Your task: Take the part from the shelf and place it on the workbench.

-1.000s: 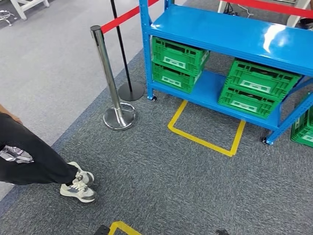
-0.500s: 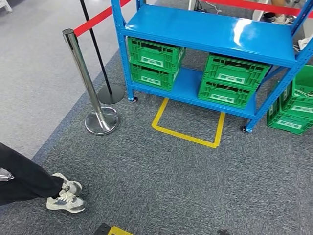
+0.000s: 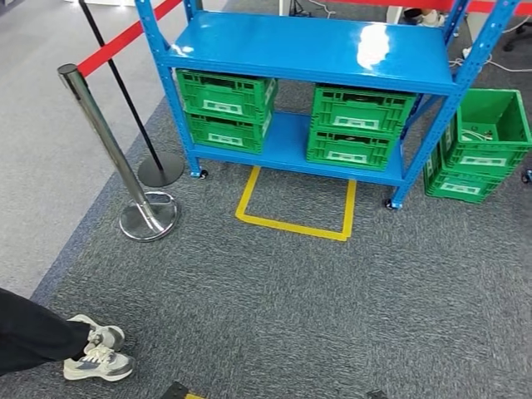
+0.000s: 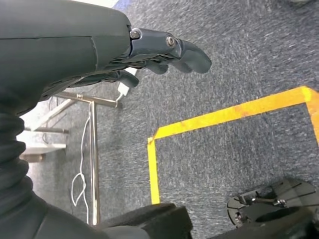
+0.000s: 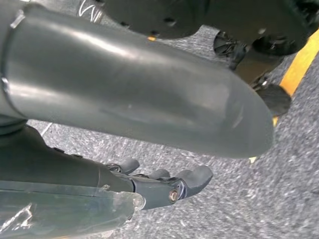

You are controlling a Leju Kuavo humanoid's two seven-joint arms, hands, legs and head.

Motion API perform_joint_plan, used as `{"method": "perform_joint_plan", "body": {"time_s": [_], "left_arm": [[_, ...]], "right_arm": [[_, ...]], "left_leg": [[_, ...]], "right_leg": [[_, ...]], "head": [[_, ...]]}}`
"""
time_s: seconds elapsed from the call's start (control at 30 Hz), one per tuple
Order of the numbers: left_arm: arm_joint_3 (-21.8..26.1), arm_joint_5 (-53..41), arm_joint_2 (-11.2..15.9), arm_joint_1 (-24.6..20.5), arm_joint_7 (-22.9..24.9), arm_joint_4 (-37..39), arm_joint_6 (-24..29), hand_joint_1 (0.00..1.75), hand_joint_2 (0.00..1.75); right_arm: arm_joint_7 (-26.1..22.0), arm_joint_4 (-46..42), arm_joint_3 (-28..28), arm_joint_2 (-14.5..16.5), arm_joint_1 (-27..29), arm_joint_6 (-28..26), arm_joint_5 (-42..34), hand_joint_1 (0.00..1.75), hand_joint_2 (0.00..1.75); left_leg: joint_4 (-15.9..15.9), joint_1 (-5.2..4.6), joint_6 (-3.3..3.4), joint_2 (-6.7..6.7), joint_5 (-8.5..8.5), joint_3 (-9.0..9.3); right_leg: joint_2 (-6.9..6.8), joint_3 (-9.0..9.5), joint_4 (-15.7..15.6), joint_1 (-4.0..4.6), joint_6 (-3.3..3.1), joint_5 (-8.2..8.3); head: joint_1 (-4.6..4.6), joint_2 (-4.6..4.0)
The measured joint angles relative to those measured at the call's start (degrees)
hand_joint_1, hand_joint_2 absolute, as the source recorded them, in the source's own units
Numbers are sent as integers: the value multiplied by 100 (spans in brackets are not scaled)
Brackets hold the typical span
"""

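Swinging its view onto the shelf [image 3: 313, 50]; left hand [image 4: 150, 55] and right hand [image 5: 161, 186] hang empty, fingers loosely apart, far from the crates [image 3: 226, 108]. Approach step; next, walk closer.

Blue shelf [image 3: 313, 50], green crates [image 3: 227, 108], yellow tape outline [image 3: 295, 224], speckled grey carpet [image 3: 313, 316], red barrier belt [image 3: 119, 41], seemingly white-grey sneakers [image 3: 97, 353].

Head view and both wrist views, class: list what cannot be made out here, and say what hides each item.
1. Contents of the four green slatted plastic crates on the blue metal shelf: head view, the shelf's top board covers them.
2. The person in dark trousers and grey-white trainers: cut off by the left edge.
3. Items in the open green crate beside the shelf: too small.
4. Left hand and right hand: fingers extended, partly hidden by grey covers.
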Motion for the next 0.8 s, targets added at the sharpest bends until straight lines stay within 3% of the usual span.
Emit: {"method": "perform_joint_plan", "body": {"time_s": [0.03, 0.1, 0.17, 0.2, 0.23, 0.27, 0.33, 0.37, 0.43, 0.53, 0.77, 0.8], "left_arm": [[0, 2, 1, 0, -3, 0, -5, 0, 175], [0, 15, 0, -6, -26, 0, -28, 0, 175], [0, 32, 0, -33, -49, 0, -48, 0, 175], [0, 38, 0, -48, -53, 0, -51, 0, 175], [0, 39, 0, -54, -54, 0, -53, 0, 175], [0, 40, 1, -54, -56, 0, -55, 0, 175], [0, 41, 4, -42, -61, 2, -60, 0, 175], [0, 42, 4, -37, -64, 3, -62, 0, 175], [1, 47, -3, -27, -77, 4, -66, 0, 175], [6, 51, -9, -15, -101, 4, -67, 0, 175], [7, 49, -9, -18, -104, 4, -76, 0, 175], [7, 49, -8, -18, -104, 4, -83, 0, 131]], "right_arm": [[0, 0, 0, 0, -1, 3, 0, 0, 0], [0, 0, 0, -1, -12, 13, 0, 0, 0], [1, 0, 0, -2, -18, 28, 1, 0, 0], [2, 0, 0, -2, -15, 39, 1, 0, 0], [4, 0, 0, -2, -12, 49, -1, 0, 0], [5, 0, 0, -1, -9, 61, -5, 0, 0], [7, 0, -1, -1, -3, 78, -17, 0, 0], [6, 0, -1, -1, -1, 83, -22, 0, 0], [5, 0, -2, -3, 7, 83, -26, 0, 0], [2, 0, -2, -8, 21, 91, -22, 0, 0], [-4, 0, -1, -5, 19, 91, -20, 0, 0], [-4, 0, -2, -5, 19, 91, -20, 0, 0]], "left_leg": [[107, 10, -32, -69, -88, -43], [694, 31, -82, -241, -431, -307], [1454, 42, -96, -297, -746, -672], [1639, 42, -93, -301, -760, -769], [1616, 43, -83, -307, -661, -768], [1384, 43, -67, -318, -467, -667], [624, 44, -27, -386, -46, -337], [307, 47, -14, -424, 65, -211], [26, 54, -28, -475, 106, -138], [-8, 49, -33, -482, 123, -150], [-2, 27, 43, -483, 139, -161], [-2, 25, 46, -483, 139, -162]], "right_leg": [[42, -3, -9, -12, -38, 10], [127, -15, -18, -26, -93, 26], [219, -30, -18, -25, -112, 32], [270, -33, -18, -25, -112, 34], [322, -32, -17, -25, -109, 37], [369, -27, -17, -27, -103, 41], [454, -29, -6, -19, -75, 51], [482, -47, 5, -12, -51, 60], [503, -93, 18, 12, -66, 67], [486, -88, -36, 12, -127, 103], [486, -56, -120, -13, 27, 167], [486, -57, -122, -16, 44, 169]], "head": [[-4, 0], [-16, 0], [-18, 0], [-18, 0], [-19, 0], [-20, 0], [-33, 0], [-40, 0], [-50, 0], [-45, 0], [-46, 0], [-47, 0]]}}
